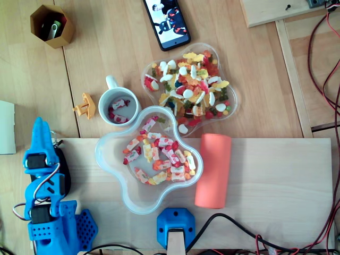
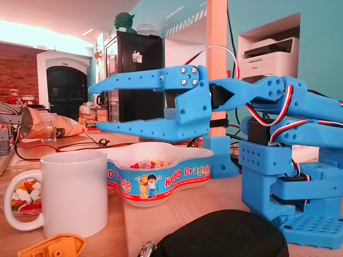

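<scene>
My blue gripper (image 1: 40, 126) sits at the left of the overhead view, fingers pointing toward the table's far side. In the fixed view the gripper (image 2: 95, 108) hangs open above the table, jaws apart with nothing between them. Nearest to it are a white mug (image 1: 119, 106) (image 2: 71, 193) holding a few wrapped candies and a small yellow toy (image 1: 85, 104) (image 2: 53, 247). To the right of the arm, a clear flower-shaped bowl (image 1: 106, 154) (image 2: 161, 179) holds several wrapped candies.
A second clear bowl (image 1: 229, 101) of mixed gummies lies beyond the first. A salmon cylinder (image 1: 213, 170) lies right of the near bowl. A phone (image 1: 166, 21) and a brown hexagonal pot (image 1: 51, 25) sit at the far edge. A black pouch (image 2: 225, 235) lies by the arm's base.
</scene>
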